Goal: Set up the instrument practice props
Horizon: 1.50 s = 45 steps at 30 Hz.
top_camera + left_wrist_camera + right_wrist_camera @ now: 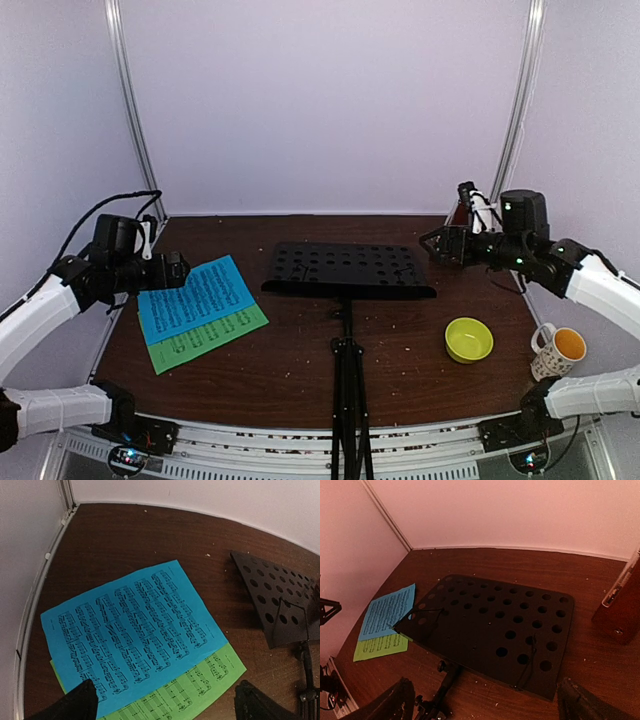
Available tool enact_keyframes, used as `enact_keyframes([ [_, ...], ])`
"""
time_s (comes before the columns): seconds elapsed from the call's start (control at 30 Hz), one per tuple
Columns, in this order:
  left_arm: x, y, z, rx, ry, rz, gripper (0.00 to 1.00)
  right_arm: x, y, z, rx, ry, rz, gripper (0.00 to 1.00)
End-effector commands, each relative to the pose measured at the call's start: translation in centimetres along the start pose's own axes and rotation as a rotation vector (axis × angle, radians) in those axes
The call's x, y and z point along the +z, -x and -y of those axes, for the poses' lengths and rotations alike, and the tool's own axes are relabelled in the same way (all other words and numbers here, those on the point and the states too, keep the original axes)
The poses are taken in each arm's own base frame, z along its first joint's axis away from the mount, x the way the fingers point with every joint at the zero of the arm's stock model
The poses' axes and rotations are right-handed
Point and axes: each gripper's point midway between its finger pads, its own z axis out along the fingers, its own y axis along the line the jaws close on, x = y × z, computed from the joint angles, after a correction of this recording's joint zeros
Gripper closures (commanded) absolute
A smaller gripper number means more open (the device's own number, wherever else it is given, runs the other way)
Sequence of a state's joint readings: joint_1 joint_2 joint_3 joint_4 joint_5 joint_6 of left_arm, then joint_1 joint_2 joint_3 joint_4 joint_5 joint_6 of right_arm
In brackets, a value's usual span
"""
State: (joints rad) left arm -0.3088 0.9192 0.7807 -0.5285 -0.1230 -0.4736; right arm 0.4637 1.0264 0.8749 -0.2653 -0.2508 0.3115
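The black music stand stands mid-table, its perforated desk [348, 268] lying nearly flat on the pole [347, 400]. The blue sheet [195, 297] lies on the green sheet [215, 340] on the table at the left. My left gripper [180, 270] hovers open and empty over their left edge; the left wrist view shows the blue sheet [130, 630], the green sheet [200, 685] and the gripper [165, 705]. My right gripper [432, 243] is open and empty beside the desk's right end. The reddish-brown metronome [462, 212] stands behind it, at the right edge of the right wrist view [620, 610], which also shows the desk [495, 625].
A yellow-green bowl [468, 339] sits right of the stand's pole. A spotted white mug [556, 350] stands at the table's right edge. White walls close the back and sides. The stand's desk corner shows in the left wrist view [280, 605].
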Motion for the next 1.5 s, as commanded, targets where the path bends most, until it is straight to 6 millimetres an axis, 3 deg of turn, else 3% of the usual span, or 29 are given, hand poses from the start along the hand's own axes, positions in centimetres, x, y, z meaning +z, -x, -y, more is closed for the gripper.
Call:
enact_keyframes([
  [0.0, 1.8, 2.0, 2.8, -0.020, -0.101, 0.012, 0.02, 2.3, 0.3, -2.7, -0.220, 0.007, -0.090, 0.00],
  [0.27, 5.1, 0.2, 6.2, -0.020, -0.246, -0.060, 0.02, 6.6, -0.6, -7.9, -0.435, 0.156, -0.291, 0.00],
  [0.53, 5.6, -0.1, 7.4, -0.020, -0.311, -0.060, 0.02, 8.4, -4.4, -9.2, -0.588, 0.293, -0.456, 0.00],
  [0.73, 5.1, 0.0, 8.8, -0.017, -0.396, -0.037, 0.02, 9.7, -7.7, -8.8, -0.649, 0.365, -0.621, 0.00],
  [0.9, 4.6, -0.3, 9.4, -0.016, -0.446, -0.033, 0.02, 11.3, -8.4, -9.6, -0.647, 0.463, -0.662, 0.03],
  [1.1, 3.8, -0.2, 9.6, -0.014, -0.477, 0.009, 0.02, 12.9, -9.7, -8.4, -0.678, 0.457, -0.724, 0.07],
  [1.47, 4.2, -0.2, 9.1, -0.016, -0.450, 0.022, 0.02, 16.1, -11.1, -6.6, -0.731, 0.439, -0.769, 0.20],
])
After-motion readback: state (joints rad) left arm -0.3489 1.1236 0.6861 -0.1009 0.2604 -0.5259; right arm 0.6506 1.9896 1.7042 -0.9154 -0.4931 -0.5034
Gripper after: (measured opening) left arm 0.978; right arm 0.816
